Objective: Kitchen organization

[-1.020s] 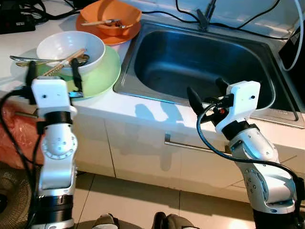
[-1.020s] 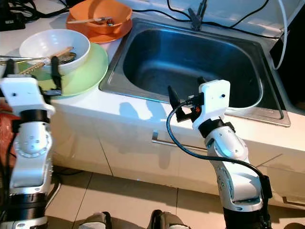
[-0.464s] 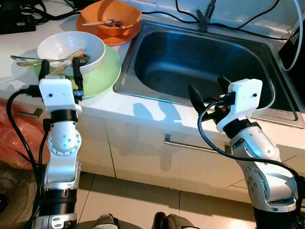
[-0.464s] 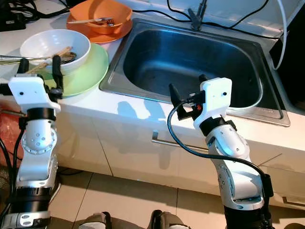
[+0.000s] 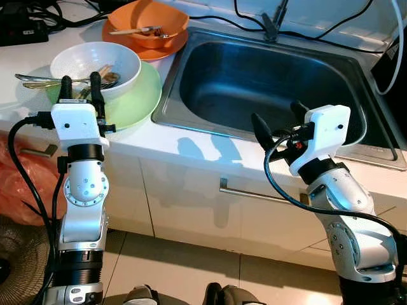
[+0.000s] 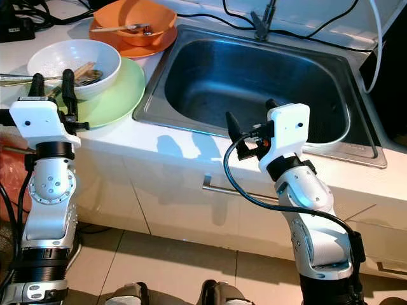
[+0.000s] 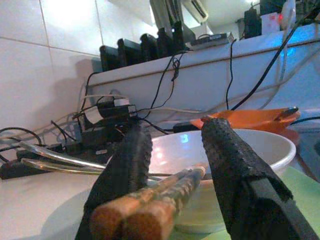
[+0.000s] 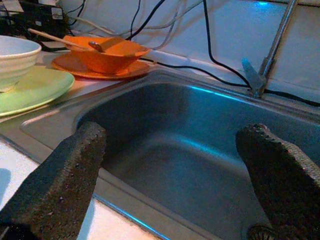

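Chopsticks (image 7: 150,210) sit between my left gripper's (image 5: 79,86) parted, unclenched fingers, their far ends in the white bowl (image 5: 95,65) on the green plate (image 5: 137,98). My right gripper (image 5: 276,121) hovers spread wide at the sink's (image 5: 267,76) near rim, holding nothing; farther back, the orange bowl (image 5: 149,22) rests on its orange plate (image 5: 166,46).

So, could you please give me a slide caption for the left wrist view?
Left gripper open around wooden chopsticks propped on the white bowl, orange bowl behind.

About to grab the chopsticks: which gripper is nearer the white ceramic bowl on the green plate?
Left. The left gripper sits at the white ceramic bowl's near rim, fingers open around the wooden chopsticks. The right gripper hovers open over the steel sink's front edge.
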Controlling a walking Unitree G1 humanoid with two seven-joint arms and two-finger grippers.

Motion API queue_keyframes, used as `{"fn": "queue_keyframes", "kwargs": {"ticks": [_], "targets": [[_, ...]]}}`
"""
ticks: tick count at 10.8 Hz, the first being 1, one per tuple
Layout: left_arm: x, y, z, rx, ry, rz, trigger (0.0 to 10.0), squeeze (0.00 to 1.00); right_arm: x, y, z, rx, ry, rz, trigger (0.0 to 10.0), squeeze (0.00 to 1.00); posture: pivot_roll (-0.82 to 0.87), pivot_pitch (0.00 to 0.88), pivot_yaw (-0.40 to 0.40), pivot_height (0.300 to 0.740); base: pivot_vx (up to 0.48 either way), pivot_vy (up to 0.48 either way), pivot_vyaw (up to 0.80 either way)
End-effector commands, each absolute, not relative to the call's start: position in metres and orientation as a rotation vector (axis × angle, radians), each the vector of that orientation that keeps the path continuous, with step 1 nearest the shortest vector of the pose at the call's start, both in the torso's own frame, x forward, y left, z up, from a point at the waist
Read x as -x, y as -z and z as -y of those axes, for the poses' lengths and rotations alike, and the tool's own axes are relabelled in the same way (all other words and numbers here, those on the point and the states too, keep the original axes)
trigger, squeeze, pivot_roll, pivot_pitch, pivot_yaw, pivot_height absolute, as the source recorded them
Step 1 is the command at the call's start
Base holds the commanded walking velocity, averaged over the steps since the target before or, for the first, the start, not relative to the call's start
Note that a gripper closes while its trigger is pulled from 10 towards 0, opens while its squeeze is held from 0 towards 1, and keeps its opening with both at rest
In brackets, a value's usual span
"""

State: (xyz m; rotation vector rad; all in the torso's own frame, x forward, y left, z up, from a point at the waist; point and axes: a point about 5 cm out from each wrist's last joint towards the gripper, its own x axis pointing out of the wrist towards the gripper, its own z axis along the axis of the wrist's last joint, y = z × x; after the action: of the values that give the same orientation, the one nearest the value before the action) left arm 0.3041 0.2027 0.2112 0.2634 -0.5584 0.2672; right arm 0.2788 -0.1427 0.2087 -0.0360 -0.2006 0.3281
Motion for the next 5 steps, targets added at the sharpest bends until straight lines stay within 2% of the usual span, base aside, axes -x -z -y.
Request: {"fn": "queue_keyframes", "kwargs": {"ticks": [1, 5], "targets": [[-0.3063, -0.2095, -0.1984, -0.259, -0.253, 0.555, 0.0, 0.00, -0.2790, -0.2091, 0.1489, 0.049, -0.311, 0.199, 10.0, 0.00, -0.05, 0.145, -0.109, 0.740, 0.000, 0.000, 0.00], [-0.3060, -0.2104, -0.1978, -0.254, -0.251, 0.561, 0.0, 0.00, -0.2778, -0.2084, 0.1486, 0.049, -0.312, 0.197, 10.0, 0.00, -0.05, 0.148, -0.109, 0.740, 0.000, 0.000, 0.00]]}}
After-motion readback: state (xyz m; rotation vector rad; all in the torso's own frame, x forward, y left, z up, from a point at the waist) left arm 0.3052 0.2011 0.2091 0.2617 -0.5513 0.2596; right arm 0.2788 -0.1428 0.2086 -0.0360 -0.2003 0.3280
